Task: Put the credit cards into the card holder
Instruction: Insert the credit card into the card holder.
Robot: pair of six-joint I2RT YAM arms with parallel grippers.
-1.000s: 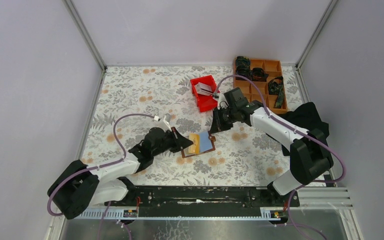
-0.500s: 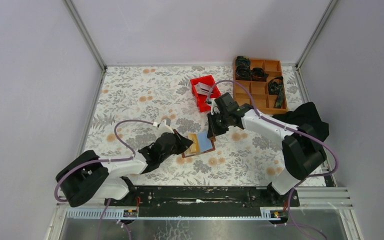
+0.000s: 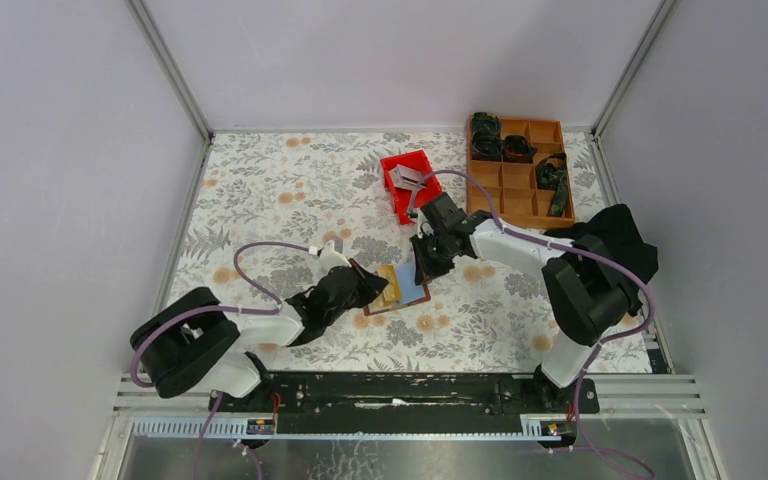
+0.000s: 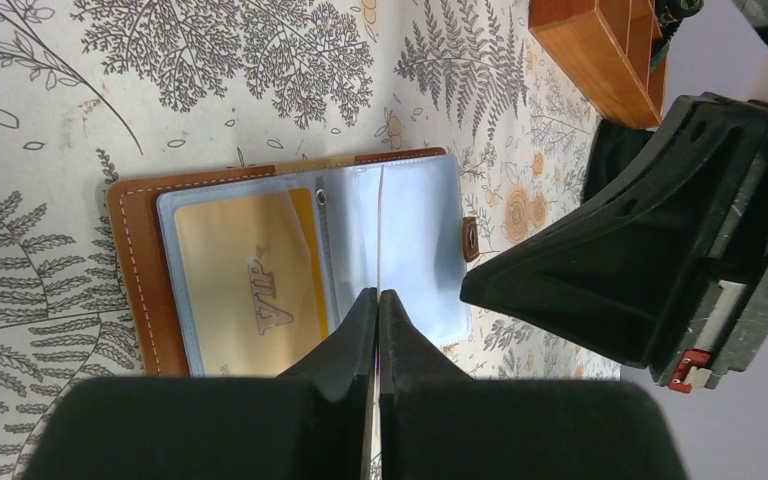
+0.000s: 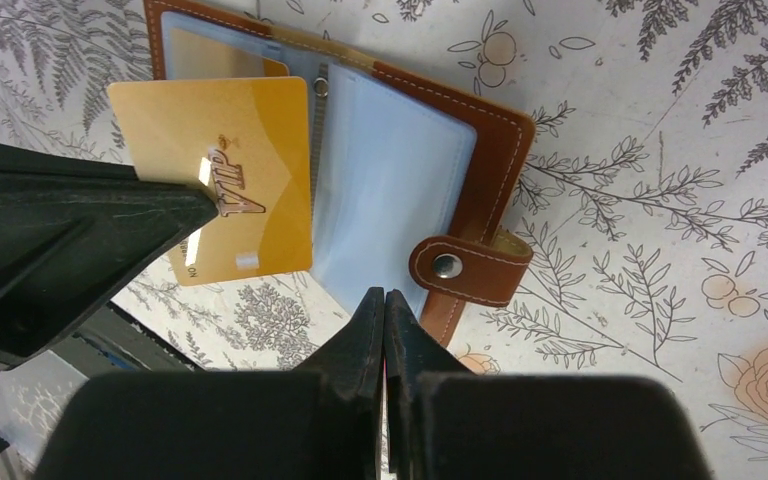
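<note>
Over the open wallet (image 5: 495, 150), left end effector (image 4: 377, 294) is pinching a gold card (image 5: 215, 180); right end effector (image 5: 385, 293) is hovering closed, empty.

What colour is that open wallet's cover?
Brown, with pale stitching; the card holder shows best in the right wrist view.

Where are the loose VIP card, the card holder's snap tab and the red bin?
loose VIP card (image 5: 222, 170): right wrist view, middle of its gold face.
snap tab (image 5: 480, 270): right wrist view, leather just beside the stud.
red bin (image 3: 417, 208): top external view, bare red near end.
</note>
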